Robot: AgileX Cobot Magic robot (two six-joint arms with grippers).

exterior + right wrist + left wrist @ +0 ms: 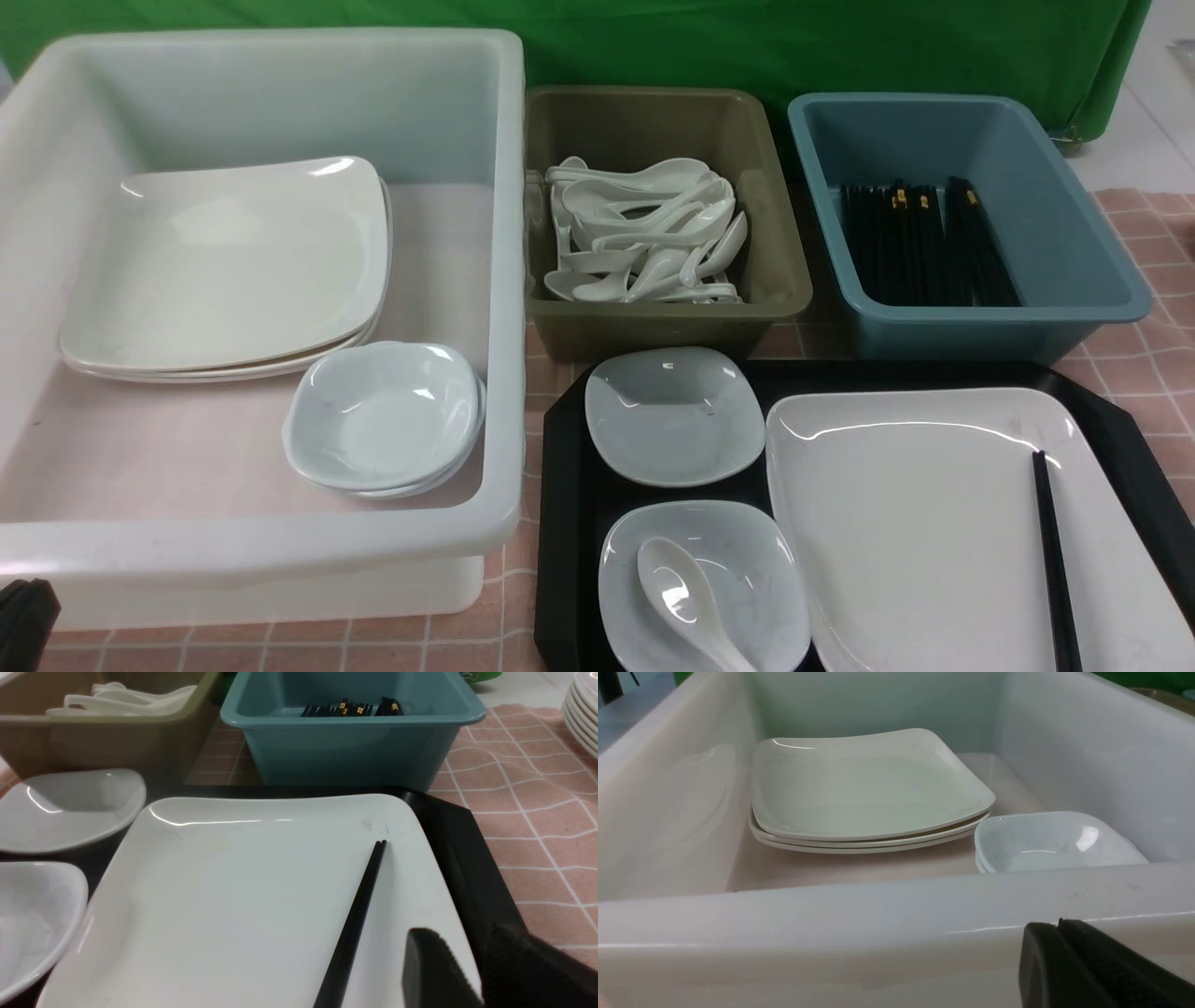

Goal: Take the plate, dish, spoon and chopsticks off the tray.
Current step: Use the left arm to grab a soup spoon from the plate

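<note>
The black tray point(565, 523) lies at the front right. On it are the large white plate point(915, 523), with the black chopsticks point(1053, 551) lying along its right side, and two small pale dishes. The far dish point(672, 415) is empty. The near dish point(747, 569) holds the white spoon point(686, 597). My right gripper point(460, 938) is open and empty; one finger is over the plate point(243, 896), right of the chopsticks point(359, 910), and the other is over the tray's rim point(458, 830). My left gripper point(1057, 926) is shut and empty, low before the white tub's near wall point(831, 914).
A big white tub point(280, 541) at the left holds stacked large plates point(233, 261) and small dishes point(383, 415). An olive tub point(775, 252) holds several spoons. A blue tub point(1074, 243) holds several chopsticks. More stacked plates point(581, 704) stand on the pink checked cloth far right.
</note>
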